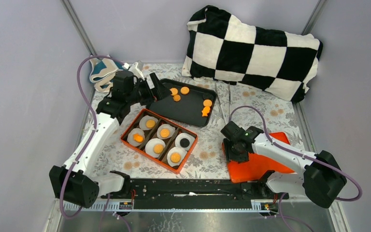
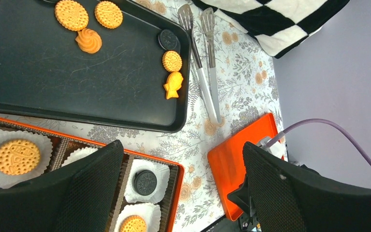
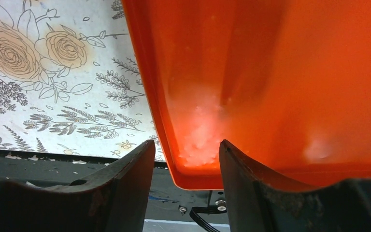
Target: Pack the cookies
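Several orange-yellow cookies lie on the black tray (image 1: 183, 110): round ones (image 2: 71, 14), a swirl (image 2: 89, 40), a fish-shaped one (image 2: 173, 85) and a dark one (image 2: 168, 39). The orange box (image 1: 193, 145) holds white liners, each with a cookie (image 2: 16, 156), one of them dark (image 2: 146, 182). My left gripper (image 1: 155, 92) is open and empty, raised over the tray's left end; in the left wrist view (image 2: 183, 193) its fingers frame the box's corner. My right gripper (image 1: 234, 151) is open and low over the orange lid (image 1: 256, 164), its fingers (image 3: 125, 183) either side of the lid's left edge.
Metal tongs (image 2: 203, 58) lie on the floral cloth between the tray and the lid. A black-and-white checked pillow (image 1: 253, 50) fills the back right. A folded towel (image 1: 101, 72) lies at the back left. The arms' black base rail (image 1: 188, 188) runs along the near edge.
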Controlling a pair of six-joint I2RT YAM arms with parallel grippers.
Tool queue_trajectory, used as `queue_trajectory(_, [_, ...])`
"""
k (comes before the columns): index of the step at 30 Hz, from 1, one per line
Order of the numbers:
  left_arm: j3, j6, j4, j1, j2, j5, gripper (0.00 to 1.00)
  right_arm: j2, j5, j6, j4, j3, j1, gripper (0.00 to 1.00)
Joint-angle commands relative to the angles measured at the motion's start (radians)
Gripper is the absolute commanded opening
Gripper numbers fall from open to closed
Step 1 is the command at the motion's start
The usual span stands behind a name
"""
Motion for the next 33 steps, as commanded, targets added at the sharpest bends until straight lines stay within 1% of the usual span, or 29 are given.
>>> queue_trajectory(1, [-0.029, 0.009, 0.018, -0.009, -0.026, -0.013, 0.97, 0.007, -0.049, 0.076, 0.036, -0.023, 0.039, 0.57])
queue_trajectory(3, [-0.04, 0.011, 0.018, -0.01, -0.034, -0.016, 0.97, -0.006, -0.052, 0.102, 0.045, -0.023, 0.075, 0.58])
queue_trajectory(7, [-0.055, 0.008, 0.029, -0.009, -0.033, -0.01, 0.97, -0.002, -0.05, 0.118, 0.042, -0.01, 0.098, 0.58])
queue_trajectory(10, [-0.063, 0.001, 0.041, -0.011, -0.024, -0.002, 0.97, 0.056, -0.069, 0.109, 0.074, -0.025, 0.108, 0.58])
queue_trajectory(11, [-0.065, 0.0, 0.044, -0.013, -0.022, 0.0, 0.97, 0.09, -0.071, 0.108, 0.084, -0.032, 0.111, 0.56])
queue_trajectory(13, [-0.067, -0.002, 0.046, -0.017, -0.021, -0.001, 0.97, 0.154, -0.067, 0.106, 0.102, -0.035, 0.118, 0.46])
queue_trajectory(16, [-0.073, 0.0, 0.05, -0.022, -0.022, -0.002, 0.97, 0.222, -0.047, 0.104, 0.138, -0.027, 0.123, 0.27])
queue_trajectory(19, [-0.08, -0.001, 0.063, -0.037, -0.012, 0.005, 0.97, 0.266, -0.013, 0.094, 0.143, 0.008, 0.126, 0.12])
queue_trajectory(22, [-0.09, -0.011, 0.093, -0.076, 0.006, 0.017, 0.97, 0.261, 0.039, 0.069, 0.119, 0.072, 0.149, 0.02])
queue_trajectory(24, [-0.105, -0.021, 0.129, -0.109, 0.023, 0.036, 0.97, 0.231, 0.066, 0.042, 0.101, 0.126, 0.162, 0.0])
queue_trajectory(26, [-0.125, -0.032, 0.18, -0.143, 0.046, 0.069, 0.97, 0.194, 0.049, 0.002, 0.095, 0.176, 0.165, 0.0])
queue_trajectory(30, [-0.168, -0.041, 0.326, -0.218, 0.092, 0.104, 0.98, 0.133, -0.062, -0.092, 0.104, 0.259, 0.163, 0.0])
queue_trajectory(33, [-0.179, -0.057, 0.413, -0.258, 0.16, 0.149, 0.99, 0.115, -0.169, -0.147, 0.105, 0.314, 0.166, 0.0])
